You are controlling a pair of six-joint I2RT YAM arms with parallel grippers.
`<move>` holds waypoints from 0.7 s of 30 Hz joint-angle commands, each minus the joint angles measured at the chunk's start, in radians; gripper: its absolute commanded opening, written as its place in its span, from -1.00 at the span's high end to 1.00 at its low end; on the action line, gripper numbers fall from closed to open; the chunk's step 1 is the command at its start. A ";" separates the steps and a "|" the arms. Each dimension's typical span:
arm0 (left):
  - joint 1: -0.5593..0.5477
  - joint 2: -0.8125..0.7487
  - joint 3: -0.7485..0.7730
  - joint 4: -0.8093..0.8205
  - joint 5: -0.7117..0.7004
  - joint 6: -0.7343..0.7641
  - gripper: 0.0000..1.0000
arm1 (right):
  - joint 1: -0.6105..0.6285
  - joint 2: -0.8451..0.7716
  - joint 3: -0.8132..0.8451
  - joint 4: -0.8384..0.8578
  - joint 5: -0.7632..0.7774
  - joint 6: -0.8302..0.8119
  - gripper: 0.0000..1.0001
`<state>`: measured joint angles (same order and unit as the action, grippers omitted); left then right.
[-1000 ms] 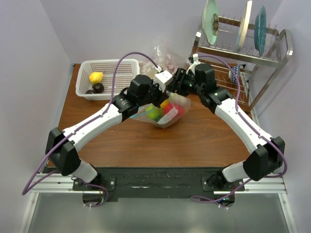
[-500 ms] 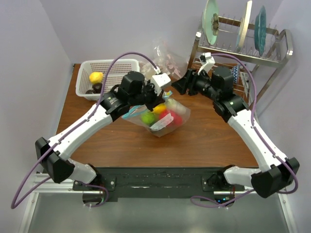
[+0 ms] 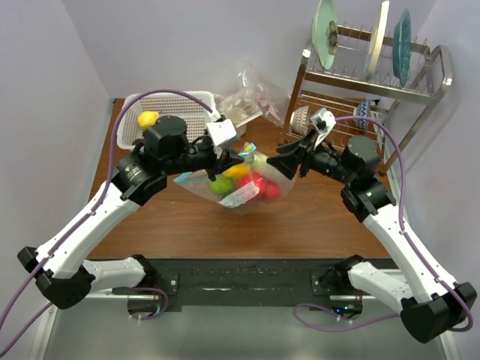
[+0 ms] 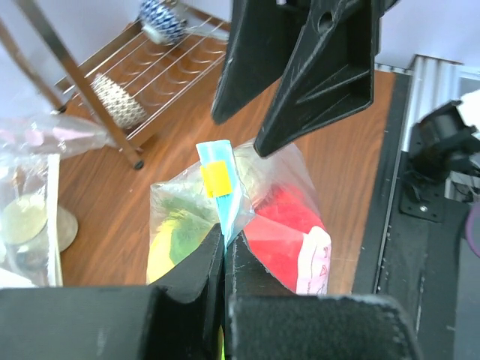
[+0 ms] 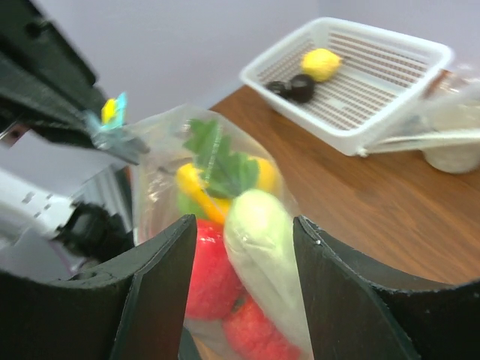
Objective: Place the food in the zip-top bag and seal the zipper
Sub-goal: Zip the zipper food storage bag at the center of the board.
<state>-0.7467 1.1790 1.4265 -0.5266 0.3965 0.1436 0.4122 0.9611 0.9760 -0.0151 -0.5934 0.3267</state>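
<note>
The zip-top bag point(image 3: 247, 196) holds the food: red point(image 3: 260, 187), green point(image 3: 220, 184) and yellow point(image 3: 235, 171) pieces. My left gripper point(image 3: 229, 156) is shut on the zipper point(image 4: 223, 196), the light-blue strip with a yellow tab, and the bag hangs from that grip point(image 4: 225, 238). My right gripper point(image 3: 287, 163) stands open just right of the bag, fingers apart and gripping nothing. In the right wrist view the bag point(image 5: 161, 187) with a pale green piece point(image 5: 262, 240) and red fruit point(image 5: 210, 277) lies just ahead of that gripper's point(image 5: 244, 225) spread fingers.
A white mesh basket point(image 3: 129, 127) at the back left holds a yellow lemon point(image 3: 148, 118) and a dark piece point(image 5: 300, 88). Other clear bags point(image 3: 244, 101) lie at the back middle. A wire dish rack point(image 3: 367, 82) with plates stands at the back right.
The left arm has drawn the bag by its zipper to the left and nearer. The right gripper has pulled away to the right and now stands apart from the left one.
</note>
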 commanded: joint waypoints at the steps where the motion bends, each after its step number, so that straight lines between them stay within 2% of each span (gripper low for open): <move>1: -0.002 -0.025 -0.005 0.013 0.114 0.034 1.00 | 0.000 -0.004 -0.014 0.148 -0.218 -0.008 -0.19; 6: -0.002 -0.030 0.012 -0.012 0.197 0.040 1.00 | 0.004 0.010 -0.033 0.286 -0.383 0.054 -0.34; 8: -0.002 -0.025 0.020 -0.016 0.206 0.039 1.00 | 0.010 0.008 -0.037 0.303 -0.398 0.064 -0.51; 11: -0.002 -0.015 0.029 -0.018 0.234 0.033 1.00 | 0.030 0.016 -0.031 0.310 -0.398 0.061 -0.65; 16: -0.003 0.004 0.048 -0.018 0.283 0.027 1.00 | 0.111 0.047 0.024 0.198 -0.346 -0.052 -0.69; 21: -0.002 0.005 0.055 -0.018 0.314 0.022 1.00 | 0.135 0.061 0.041 0.170 -0.310 -0.078 -0.64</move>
<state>-0.7467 1.1931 1.4288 -0.5892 0.6422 0.1680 0.5381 1.0222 0.9672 0.1768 -0.9325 0.3016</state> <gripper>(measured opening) 0.028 0.822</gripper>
